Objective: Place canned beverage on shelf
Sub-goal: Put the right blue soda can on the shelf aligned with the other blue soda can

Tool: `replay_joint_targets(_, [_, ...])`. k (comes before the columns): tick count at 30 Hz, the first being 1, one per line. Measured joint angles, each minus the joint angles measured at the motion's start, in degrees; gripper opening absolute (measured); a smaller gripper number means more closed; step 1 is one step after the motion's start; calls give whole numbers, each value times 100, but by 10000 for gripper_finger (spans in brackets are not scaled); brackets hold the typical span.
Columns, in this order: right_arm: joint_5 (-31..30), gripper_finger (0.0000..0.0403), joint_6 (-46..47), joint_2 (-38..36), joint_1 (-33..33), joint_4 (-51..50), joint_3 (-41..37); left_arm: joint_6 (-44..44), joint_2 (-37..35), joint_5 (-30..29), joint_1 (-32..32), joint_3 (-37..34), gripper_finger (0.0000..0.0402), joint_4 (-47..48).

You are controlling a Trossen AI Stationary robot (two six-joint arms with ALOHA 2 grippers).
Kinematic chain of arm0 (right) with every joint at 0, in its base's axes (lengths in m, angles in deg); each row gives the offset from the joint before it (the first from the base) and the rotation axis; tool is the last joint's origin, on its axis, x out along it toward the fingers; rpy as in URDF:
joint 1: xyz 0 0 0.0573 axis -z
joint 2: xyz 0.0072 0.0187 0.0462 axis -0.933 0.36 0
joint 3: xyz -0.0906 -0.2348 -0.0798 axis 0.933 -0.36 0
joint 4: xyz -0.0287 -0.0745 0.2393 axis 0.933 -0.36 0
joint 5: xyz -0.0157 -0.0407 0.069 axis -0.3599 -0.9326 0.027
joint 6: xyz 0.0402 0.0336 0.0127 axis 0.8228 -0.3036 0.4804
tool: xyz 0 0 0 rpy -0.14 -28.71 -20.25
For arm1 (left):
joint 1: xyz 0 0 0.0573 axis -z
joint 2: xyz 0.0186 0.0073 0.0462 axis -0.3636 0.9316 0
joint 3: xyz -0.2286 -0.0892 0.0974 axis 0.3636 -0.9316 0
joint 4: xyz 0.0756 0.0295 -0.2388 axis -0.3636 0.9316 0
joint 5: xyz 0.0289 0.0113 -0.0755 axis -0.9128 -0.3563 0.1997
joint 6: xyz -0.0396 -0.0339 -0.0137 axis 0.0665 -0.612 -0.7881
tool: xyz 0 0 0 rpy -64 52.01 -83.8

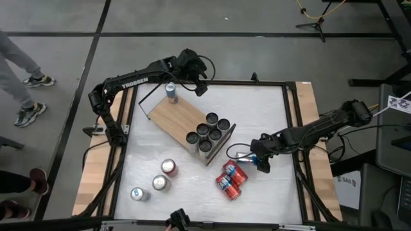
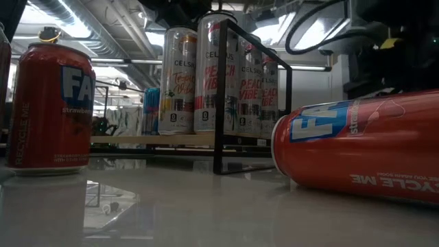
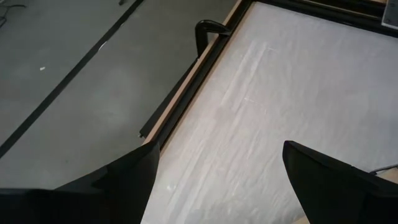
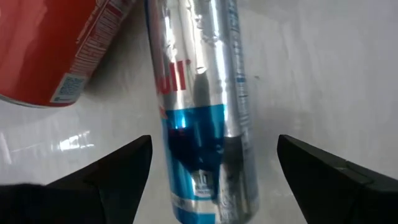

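Near the table's front edge, three upright cans (image 1: 154,183) are seen toward the left corner. Farther back, the right end effector (image 4: 211,165) is spread open astride a silver-and-blue can (image 4: 202,106) lying beside two red cans (image 1: 231,179), gripping nothing. On the shelf (image 1: 180,115) toward the back, six cans (image 1: 209,133) are clustered and one can (image 1: 171,92) stands near the open, empty left end effector (image 1: 199,86).

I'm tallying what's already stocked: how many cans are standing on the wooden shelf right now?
7. Six dark-topped cans cluster at the shelf end nearest the right arm; one silver-blue can stands alone at the opposite end, beside the left tool. None appears hidden.
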Motion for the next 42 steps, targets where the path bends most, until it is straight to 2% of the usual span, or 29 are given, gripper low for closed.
replay_joint_targets(8, [50, 342, -1, 0, 0, 575, -291, 0, 0, 2, 0, 0, 334, 0])
replay_joint_targets(15, [47, 342, 3, 9, 0, 596, -538, 0, 0, 0, 0, 0, 334, 0])
replay_joint_targets(25, [-7, 339, 16, 428, 0, 691, -596, -2, 0, 0, 0, 0, 334, -2])
replay_joint_targets(28, [-25, 320, 6, 439, 0, 691, -598, -1, 0, 0, 0, 0, 334, -2])
replay_joint_targets(36, [-51, 238, 5, 442, 7, 674, -603, -1, 0, 0, 0, 0, 334, -2])
replay_joint_targets(42, [-10, 237, 2, 469, 9, 443, -417, -2, 0, 0, 3, 0, 334, -4])
